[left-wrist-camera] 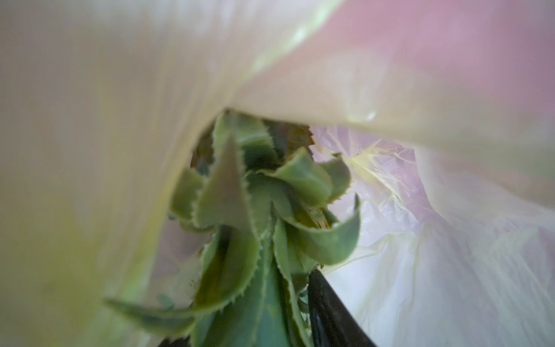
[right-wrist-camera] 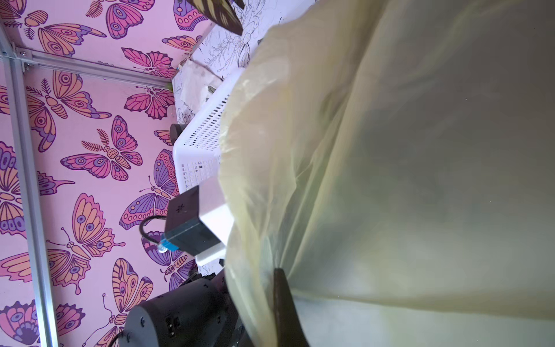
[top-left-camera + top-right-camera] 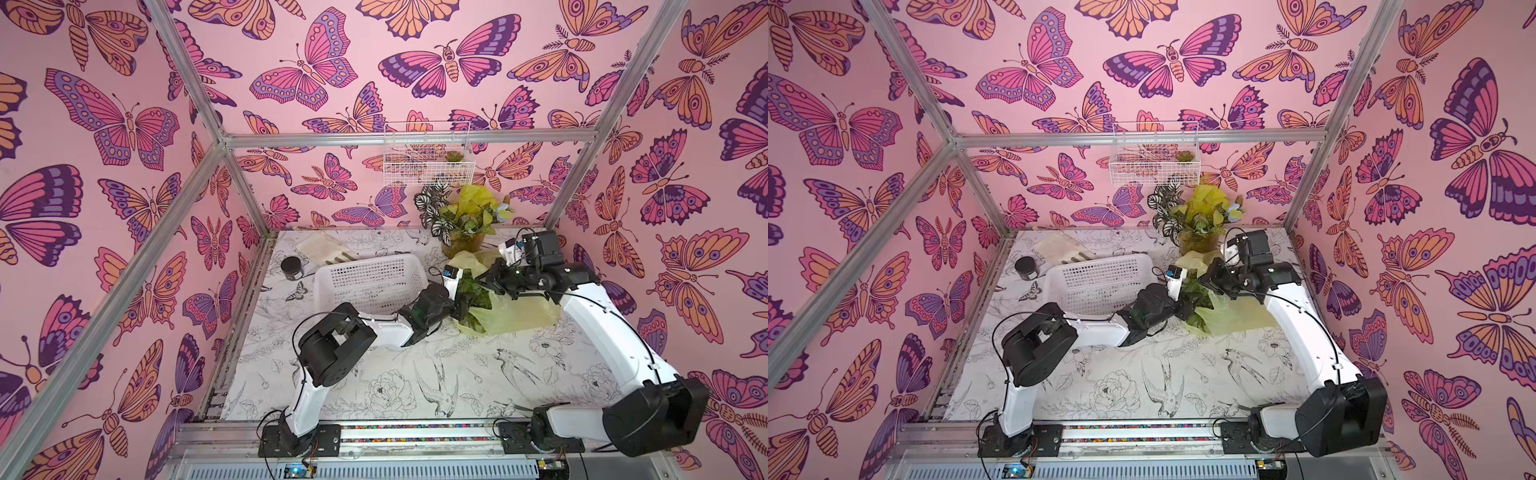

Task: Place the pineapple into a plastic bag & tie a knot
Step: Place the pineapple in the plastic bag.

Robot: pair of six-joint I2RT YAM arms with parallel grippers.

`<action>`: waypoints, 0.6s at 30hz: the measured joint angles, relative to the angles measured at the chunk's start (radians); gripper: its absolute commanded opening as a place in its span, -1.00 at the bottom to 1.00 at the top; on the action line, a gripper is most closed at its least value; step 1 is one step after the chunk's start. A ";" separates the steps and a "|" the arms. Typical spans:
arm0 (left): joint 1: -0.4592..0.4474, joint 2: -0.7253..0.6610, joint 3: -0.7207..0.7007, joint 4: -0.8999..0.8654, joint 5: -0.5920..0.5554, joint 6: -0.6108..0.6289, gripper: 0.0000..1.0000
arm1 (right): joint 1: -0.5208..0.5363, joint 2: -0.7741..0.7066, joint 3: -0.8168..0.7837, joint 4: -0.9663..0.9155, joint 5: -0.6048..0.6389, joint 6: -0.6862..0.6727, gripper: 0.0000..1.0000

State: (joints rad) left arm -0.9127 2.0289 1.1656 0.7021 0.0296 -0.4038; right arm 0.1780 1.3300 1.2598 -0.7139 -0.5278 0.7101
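Twin overhead views, wrist cameras close against plastic bag [image 2: 390,150]

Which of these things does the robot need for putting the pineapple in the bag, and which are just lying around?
For the job: pineapple, plastic bag, right gripper pinching the bag, left gripper at the pineapple's leaves.
Just lying about: white basket, black jar, potted plant, wire basket on the wall.
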 measured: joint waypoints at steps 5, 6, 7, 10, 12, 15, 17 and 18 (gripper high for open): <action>0.003 -0.082 -0.082 -0.025 0.000 0.040 0.45 | -0.020 0.002 -0.001 0.000 0.004 0.000 -1.00; 0.002 -0.104 -0.099 -0.030 0.003 0.056 0.47 | -0.024 0.003 -0.001 0.000 0.004 0.000 -1.00; 0.002 -0.125 -0.114 -0.034 0.006 0.071 0.49 | -0.027 0.005 -0.001 0.000 0.003 -0.001 -1.00; -0.009 -0.202 -0.159 -0.051 0.021 0.121 0.50 | -0.033 0.013 -0.001 0.000 0.002 -0.003 -1.00; -0.026 -0.269 -0.195 -0.066 0.030 0.159 0.50 | -0.037 0.022 -0.001 0.000 0.002 -0.007 -1.00; -0.058 -0.387 -0.255 -0.113 0.007 0.194 0.47 | -0.043 0.037 -0.001 -0.001 -0.007 -0.018 -1.00; -0.079 -0.467 -0.287 -0.166 -0.044 0.194 0.46 | -0.046 0.045 -0.001 -0.002 -0.012 -0.028 -1.00; -0.086 -0.508 -0.295 -0.208 -0.090 0.183 0.46 | -0.048 0.048 -0.001 -0.002 -0.013 -0.031 -1.00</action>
State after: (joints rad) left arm -0.9989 1.5208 0.8703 0.4942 -0.0608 -0.2211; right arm 0.1303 1.3781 1.2591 -0.7155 -0.5411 0.6792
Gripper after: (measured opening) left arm 0.731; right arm 0.038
